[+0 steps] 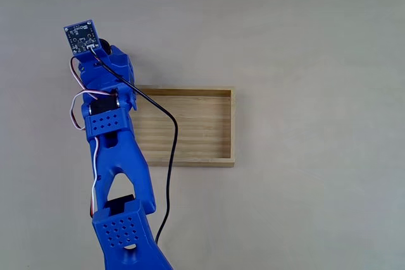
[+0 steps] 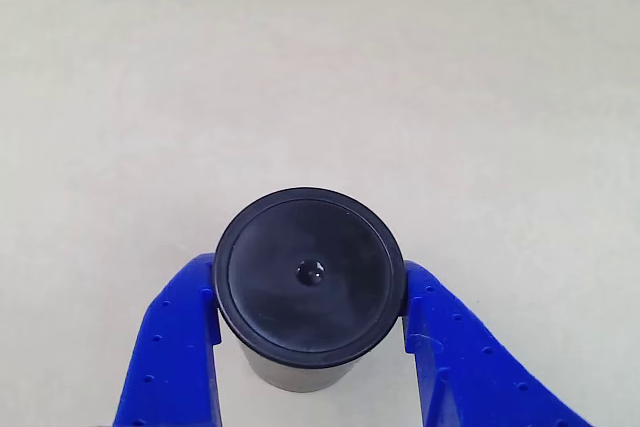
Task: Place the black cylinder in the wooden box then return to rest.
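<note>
Other view: tool (image 2: 311, 347) has both fingers pressed on the black cylinder (image 2: 310, 277), so lift it straight off the tabletop (image 2: 320, 57), then carry it over the wooden box (image 1: 202, 128) wall.

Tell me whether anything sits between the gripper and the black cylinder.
Nothing visible does. In the other view the black cylinder already stands between the two blue fingers of the gripper, which flank its sides. Around it lies bare table.

black cylinder (image 2: 309, 282) upright between gripper (image 2: 310, 332) fingers
</note>
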Robot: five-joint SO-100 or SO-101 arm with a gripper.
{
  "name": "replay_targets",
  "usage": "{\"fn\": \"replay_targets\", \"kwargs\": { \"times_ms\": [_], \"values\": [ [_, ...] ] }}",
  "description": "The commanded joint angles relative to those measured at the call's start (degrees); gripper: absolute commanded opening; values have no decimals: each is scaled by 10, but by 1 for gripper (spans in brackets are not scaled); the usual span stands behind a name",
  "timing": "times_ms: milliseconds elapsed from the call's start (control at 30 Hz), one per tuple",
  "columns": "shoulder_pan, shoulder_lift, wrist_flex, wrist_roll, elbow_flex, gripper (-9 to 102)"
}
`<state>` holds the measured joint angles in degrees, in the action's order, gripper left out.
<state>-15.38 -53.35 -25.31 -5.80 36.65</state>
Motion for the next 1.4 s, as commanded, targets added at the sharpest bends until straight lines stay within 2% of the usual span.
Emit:
{"fn": "replay_targets", "kwargs": {
  "times_ms": [0, 400, 833, 1000, 1367],
  "values": [
    [-2, 31, 24, -5, 69, 19],
    [-5, 76, 23, -2, 47, 18],
    [-3, 242, 25, 4, -109, 18],
    [1, 300, 55, 4, -170, 18],
    [38, 490, 82, -1, -387, 18]
  ]
}}
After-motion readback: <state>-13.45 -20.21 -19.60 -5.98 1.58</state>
